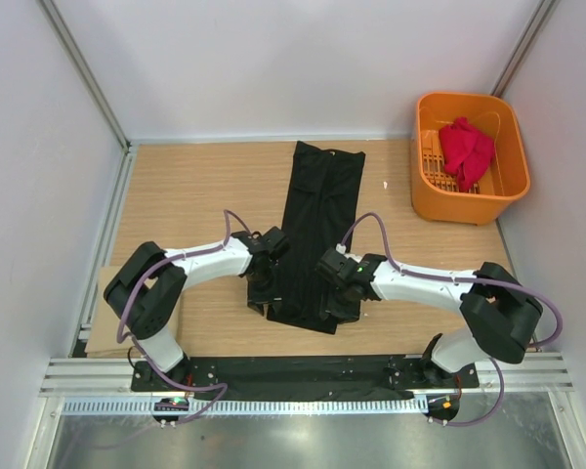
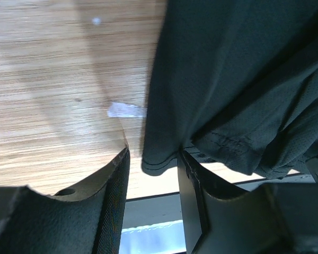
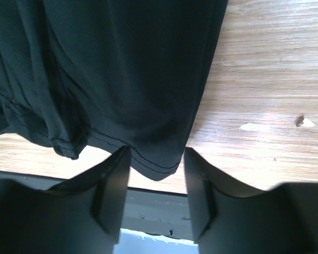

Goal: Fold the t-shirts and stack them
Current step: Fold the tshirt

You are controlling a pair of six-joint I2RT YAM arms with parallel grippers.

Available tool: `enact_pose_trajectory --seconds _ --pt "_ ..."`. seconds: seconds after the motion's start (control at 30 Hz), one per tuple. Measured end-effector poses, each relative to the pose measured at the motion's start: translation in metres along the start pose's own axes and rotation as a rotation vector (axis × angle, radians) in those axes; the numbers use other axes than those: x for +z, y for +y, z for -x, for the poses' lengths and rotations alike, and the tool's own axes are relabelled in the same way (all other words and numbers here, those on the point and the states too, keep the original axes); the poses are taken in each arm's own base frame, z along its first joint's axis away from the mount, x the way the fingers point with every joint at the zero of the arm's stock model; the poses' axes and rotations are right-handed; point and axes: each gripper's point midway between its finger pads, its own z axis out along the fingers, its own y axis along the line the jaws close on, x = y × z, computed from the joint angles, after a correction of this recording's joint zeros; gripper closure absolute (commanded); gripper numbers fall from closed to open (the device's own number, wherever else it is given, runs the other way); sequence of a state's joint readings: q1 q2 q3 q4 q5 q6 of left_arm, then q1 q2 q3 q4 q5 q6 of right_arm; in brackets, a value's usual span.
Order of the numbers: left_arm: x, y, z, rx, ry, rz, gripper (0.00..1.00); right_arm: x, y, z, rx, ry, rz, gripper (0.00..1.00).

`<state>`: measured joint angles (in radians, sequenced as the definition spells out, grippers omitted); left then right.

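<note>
Black shirt lies on the wooden worktop as a long narrow strip, folded along its length. It runs from the far middle of the worktop toward the near edge, between the two arms. Its far end is flat and neat. Its near end is wider and a little bunched, with loose folds. Red shirt is crumpled inside the orange basket, which stands at the far right corner, well apart from the black shirt.

Left claw is at the near left corner of the black shirt. Its fingers stand partly apart, and the hemmed corner of the cloth reaches into the gap between them. One finger touches the cloth and the other is clear of it, so the cloth is not pinched. Right claw is at the near right corner in the same manner: about half open, with the stitched hem dipping between its fingers, close to both but not squeezed.

Whether the near end of the shirt is raised off the worktop, I cannot tell. A piece of cardboard lies at the near left, partly under the left arm. Small pale specks show on the wood beside the shirt.
</note>
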<state>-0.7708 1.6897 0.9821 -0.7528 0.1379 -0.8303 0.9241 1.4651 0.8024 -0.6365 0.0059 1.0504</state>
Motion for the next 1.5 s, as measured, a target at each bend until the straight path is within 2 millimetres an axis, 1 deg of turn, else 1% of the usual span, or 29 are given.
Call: enact_pose_trajectory --seconds 0.23,0.27,0.3,0.4,0.47,0.5,0.53,0.57,0.63,0.77,0.97,1.03,1.07,1.1,1.13,1.17,1.23,1.27,1.33,1.37,1.43,1.47,1.5 --pt "0.002 -0.004 0.000 0.016 0.006 0.009 0.58 0.003 -0.003 -0.003 -0.005 0.009 -0.019 0.52" --pt "0.003 -0.004 0.000 0.017 0.008 0.012 0.61 0.003 -0.003 -0.003 -0.005 0.009 -0.021 0.52" --pt "0.003 -0.004 0.000 0.018 0.009 0.013 0.69 0.003 -0.003 -0.003 -0.005 0.008 -0.023 0.53" --pt "0.003 -0.004 0.002 0.024 0.005 0.018 0.83 0.004 -0.005 -0.003 -0.004 0.009 -0.031 0.63" --pt "0.003 -0.001 0.002 0.033 0.004 0.027 0.87 0.005 -0.006 -0.003 -0.001 0.010 -0.039 0.66" --pt "0.003 0.000 0.002 0.035 0.002 0.033 0.95 0.005 -0.007 -0.003 -0.002 0.009 -0.042 0.73" --pt "0.003 0.001 0.002 0.035 0.001 0.038 0.98 0.005 -0.008 -0.003 0.000 0.007 -0.044 0.75" --pt "0.003 0.002 0.002 0.038 0.000 0.043 1.00 0.005 -0.008 -0.003 0.003 0.006 -0.046 0.83" --pt "0.002 0.003 0.002 0.042 -0.002 0.046 1.00 0.005 -0.009 -0.003 0.009 0.005 -0.048 0.88" --pt "-0.001 0.004 0.002 0.043 -0.013 0.047 1.00 0.008 -0.019 -0.008 0.019 0.010 -0.064 0.99" --pt "-0.012 0.009 -0.002 0.042 -0.039 0.019 1.00 0.006 -0.029 -0.013 0.024 -0.004 -0.041 0.99" --pt "-0.013 0.012 -0.004 0.041 -0.045 0.010 1.00 0.005 -0.031 -0.015 0.023 -0.009 -0.028 0.99" --pt "-0.011 0.013 -0.006 0.040 -0.043 0.007 1.00 0.005 -0.031 -0.015 0.023 -0.011 -0.021 0.96" --pt "-0.010 0.015 -0.008 0.039 -0.037 0.006 0.94 0.005 -0.030 -0.015 0.022 -0.010 -0.016 0.93" --pt "-0.008 0.016 -0.010 0.039 -0.032 0.007 0.85 0.005 -0.029 -0.015 0.020 -0.011 -0.011 0.89" --pt "-0.006 0.018 -0.012 0.044 -0.024 0.008 0.72 0.006 -0.028 -0.015 0.015 -0.011 -0.007 0.79" --pt "-0.006 0.019 -0.014 0.053 -0.014 0.010 0.61 0.006 -0.027 -0.015 0.007 -0.005 -0.003 0.70" --pt "-0.007 0.019 -0.014 0.057 -0.014 0.010 0.50 0.005 -0.027 -0.015 0.001 -0.006 -0.003 0.61" --pt "-0.011 0.019 -0.014 0.064 -0.023 0.003 0.45 0.003 -0.026 -0.014 -0.010 -0.005 -0.007 0.56" --pt "-0.015 0.019 -0.014 0.067 -0.032 0.001 0.44 0.000 -0.025 -0.013 -0.017 -0.005 -0.006 0.51" --pt "-0.030 0.017 -0.012 0.085 -0.067 -0.017 0.46 -0.007 -0.020 -0.010 -0.031 -0.012 0.005 0.46" --pt "-0.040 0.013 -0.009 0.094 -0.093 -0.037 0.47 -0.010 -0.017 -0.008 -0.037 -0.017 0.014 0.39" --pt "-0.051 0.007 -0.005 0.106 -0.124 -0.069 0.46 -0.015 -0.012 -0.005 -0.045 -0.025 0.026 0.35"
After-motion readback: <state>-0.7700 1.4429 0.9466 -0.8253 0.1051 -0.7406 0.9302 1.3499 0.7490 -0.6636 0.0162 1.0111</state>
